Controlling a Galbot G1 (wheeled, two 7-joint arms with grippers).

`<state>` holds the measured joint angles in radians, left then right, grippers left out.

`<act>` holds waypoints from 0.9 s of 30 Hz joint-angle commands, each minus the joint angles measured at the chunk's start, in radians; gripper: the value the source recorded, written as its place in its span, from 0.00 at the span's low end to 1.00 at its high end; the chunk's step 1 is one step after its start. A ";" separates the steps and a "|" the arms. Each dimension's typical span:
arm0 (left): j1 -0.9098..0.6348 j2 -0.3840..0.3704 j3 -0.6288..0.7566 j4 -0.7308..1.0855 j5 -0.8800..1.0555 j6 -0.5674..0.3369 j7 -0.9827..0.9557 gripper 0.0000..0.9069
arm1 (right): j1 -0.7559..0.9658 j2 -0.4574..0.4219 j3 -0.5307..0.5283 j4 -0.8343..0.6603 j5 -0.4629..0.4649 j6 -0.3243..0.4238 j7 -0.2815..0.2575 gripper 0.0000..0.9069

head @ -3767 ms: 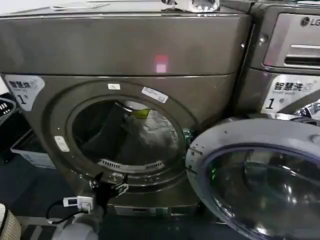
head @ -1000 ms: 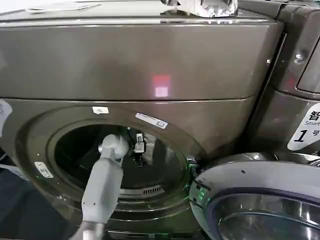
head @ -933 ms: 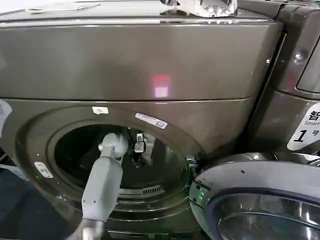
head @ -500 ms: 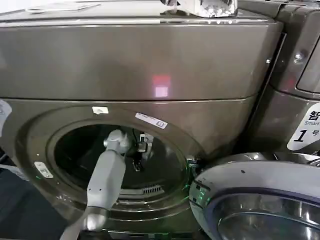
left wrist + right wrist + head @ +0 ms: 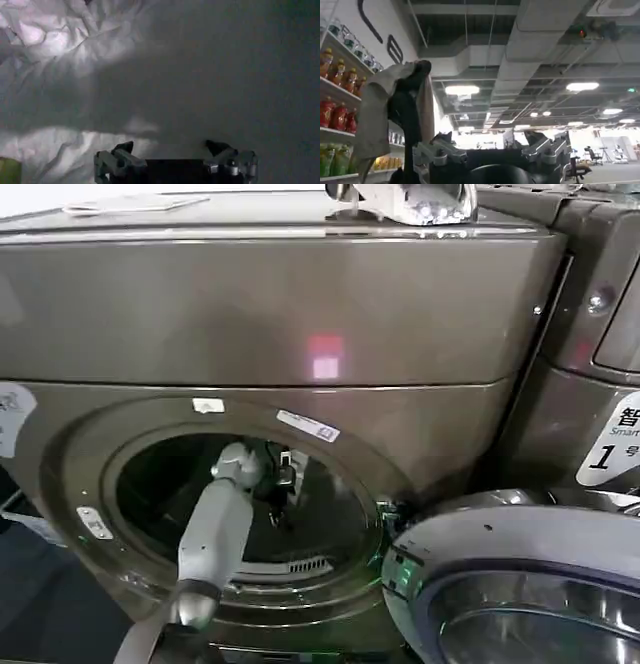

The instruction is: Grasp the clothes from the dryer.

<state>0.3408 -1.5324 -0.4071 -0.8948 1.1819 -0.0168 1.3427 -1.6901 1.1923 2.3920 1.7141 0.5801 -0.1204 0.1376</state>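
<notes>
Two risks stand out from here. First, the left gripper (image 5: pixel 175 159), reaching deep inside the dryer (image 5: pixel 300 304) through its porthole, has its fingers spread wide with nothing between them, and it faces mostly smooth, dim drum wall; closing now would likely pinch air or only a thin fold. Second, the clothes (image 5: pixel 60 45) are loose and crumpled, so a shallow pinch could slip off, or a trailing piece could snag on the porthole rim as the arm comes out.

In the left wrist view the white fabric is soft and heavily wrinkled, heaped off to one side of the gripper, with more pale cloth lying near one finger and a yellow-green piece (image 5: pixel 7 170) at the edge. The dryer's shell is glossy bronze-grey metal, its opening round, its door (image 5: pixel 520 584) swung open to the robot's right.

The right gripper (image 5: pixel 495 155) is parked, pointing at the ceiling, open and empty.
</notes>
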 commanded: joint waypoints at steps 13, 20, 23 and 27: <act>0.013 0.005 0.001 -0.018 -0.054 0.020 -0.004 0.00 | 0.001 0.007 -0.010 0.007 -0.001 0.003 0.000 1.00; 0.017 0.005 -0.002 -0.031 -0.114 0.026 -0.051 0.00 | 0.003 0.010 -0.017 0.008 -0.001 0.005 0.000 1.00; 0.023 0.004 -0.006 -0.058 -0.203 0.032 -0.153 0.00 | 0.003 0.011 -0.018 0.009 -0.001 0.006 0.000 1.00; 0.054 -0.028 -0.028 -0.106 -0.383 0.077 -0.524 0.00 | 0.010 0.018 -0.033 0.021 -0.002 0.005 0.000 1.00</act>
<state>0.3798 -1.5355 -0.4189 -0.9417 1.0341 0.0270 1.2166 -1.6837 1.2085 2.3670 1.7284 0.5788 -0.1144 0.1375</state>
